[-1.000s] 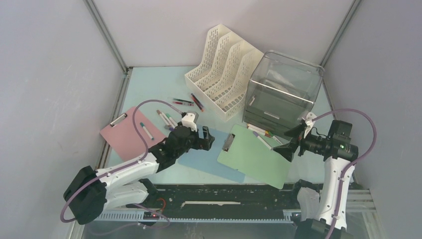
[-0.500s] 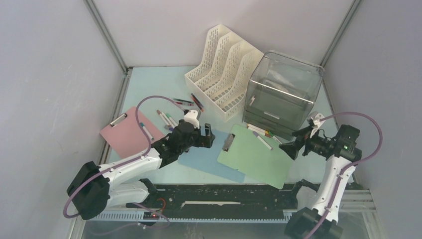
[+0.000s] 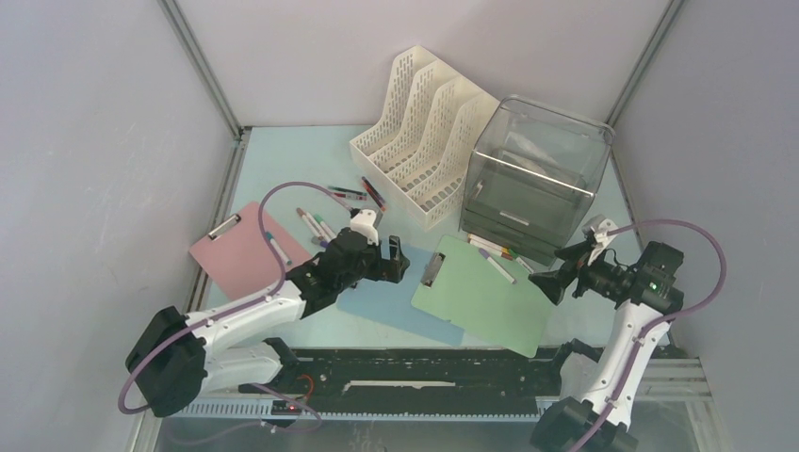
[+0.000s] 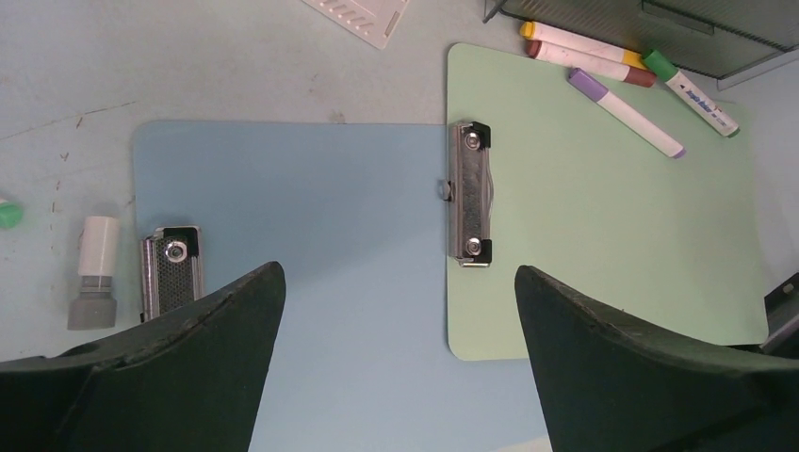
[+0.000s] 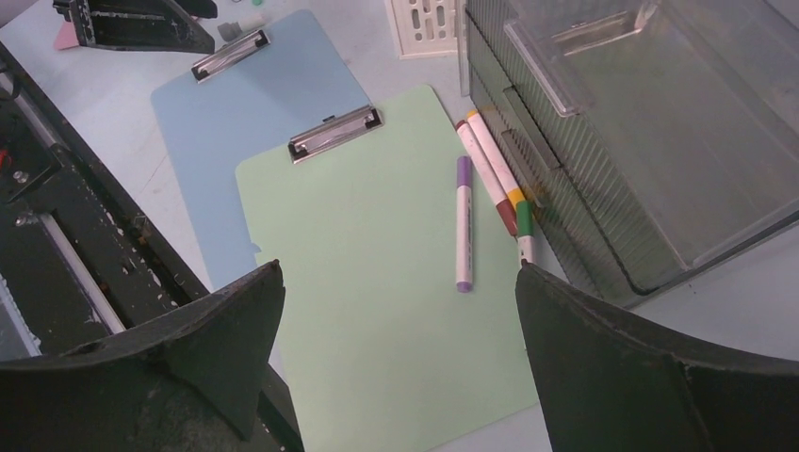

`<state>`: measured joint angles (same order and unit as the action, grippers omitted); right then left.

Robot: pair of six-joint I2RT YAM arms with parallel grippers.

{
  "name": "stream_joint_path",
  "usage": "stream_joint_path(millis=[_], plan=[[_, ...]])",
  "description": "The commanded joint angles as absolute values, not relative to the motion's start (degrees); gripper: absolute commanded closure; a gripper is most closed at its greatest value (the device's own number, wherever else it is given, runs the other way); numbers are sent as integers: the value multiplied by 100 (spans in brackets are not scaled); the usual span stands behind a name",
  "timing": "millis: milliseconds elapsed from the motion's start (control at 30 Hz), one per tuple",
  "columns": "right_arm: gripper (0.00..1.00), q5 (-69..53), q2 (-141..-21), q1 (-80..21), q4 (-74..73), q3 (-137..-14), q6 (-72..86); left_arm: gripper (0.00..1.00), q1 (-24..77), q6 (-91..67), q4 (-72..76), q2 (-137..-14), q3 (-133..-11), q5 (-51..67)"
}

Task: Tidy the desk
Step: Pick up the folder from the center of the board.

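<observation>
The desk [image 3: 287, 165] is a pale mint-blue tabletop. A blue clipboard [image 3: 391, 299] lies at its front middle, partly under a green clipboard [image 3: 485, 299]. My left gripper [image 3: 396, 261] is open and empty, hovering over the blue clipboard [image 4: 311, 245] near its clip. My right gripper [image 3: 558, 271] is open and empty above the green clipboard's right edge [image 5: 396, 282]. A purple marker [image 5: 464, 221] lies on the green clipboard, with other markers [image 5: 490, 169] beside it against the drawer box. A pink clipboard [image 3: 240, 252] lies at the left with a marker [image 3: 275, 247] on it.
A white file rack [image 3: 424, 132] stands at the back middle. A clear grey drawer box [image 3: 537, 174] stands at the back right. Loose pens [image 3: 358, 193] and markers [image 3: 316, 226] lie left of the rack. Walls close in the left and right sides.
My right gripper has barely moved and is still by the green clipboard. My left gripper has stayed nearly still over the blue clipboard. Both stay open.
</observation>
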<state>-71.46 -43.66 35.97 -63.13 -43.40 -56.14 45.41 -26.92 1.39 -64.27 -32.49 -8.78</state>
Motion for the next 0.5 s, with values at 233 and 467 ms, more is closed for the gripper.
stream_joint_path(millis=[233,467], plan=[[0,-7339,-4029,3029,-6115,-4285,-5569,1,4570,-2879,306,-6160,-3538,-704],[0,-6937,-3897,2584,-5795,-4254,-5176,9,4570,-3278,313,-6786,-3903,-915]])
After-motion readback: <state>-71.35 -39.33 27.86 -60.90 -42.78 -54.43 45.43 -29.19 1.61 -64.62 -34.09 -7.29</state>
